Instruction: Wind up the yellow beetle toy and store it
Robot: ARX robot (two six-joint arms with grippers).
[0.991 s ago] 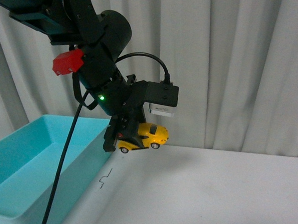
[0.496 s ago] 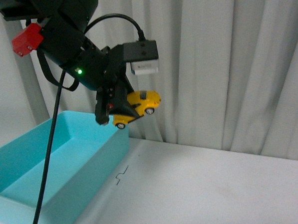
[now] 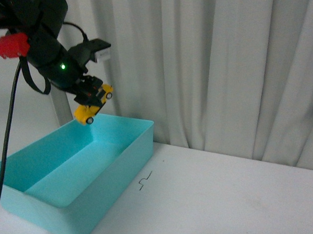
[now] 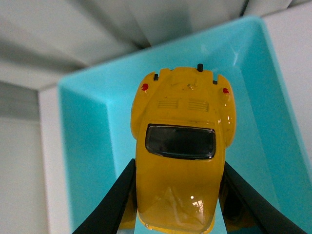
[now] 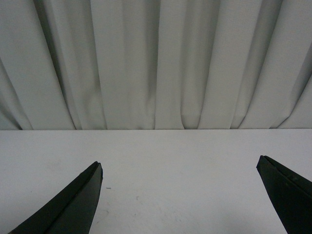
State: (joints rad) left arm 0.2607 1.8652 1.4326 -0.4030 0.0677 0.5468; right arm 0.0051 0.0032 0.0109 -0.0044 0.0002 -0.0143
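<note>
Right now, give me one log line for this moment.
left gripper: shut on yellow beetle toy, held above turquoise bin | right gripper: open, empty | stage: pre-release

beetle toy [image 3: 94,104] above bin [image 3: 125,168], curtain [image 3: 222,66] behind

We see gloss on the yellow beetle toy [image 4: 180,185], smooth plastic in the turquoise bin [image 3: 118,182], matt, softly folded cloth in the curtain [image 3: 222,66], a matt white tabletop [image 3: 229,197].

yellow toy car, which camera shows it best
The left wrist view: the toy car fills the frame, pinched between the left fingers above the blue bin. The front view shows it small and tilted. The right wrist view shows none of it.
</note>
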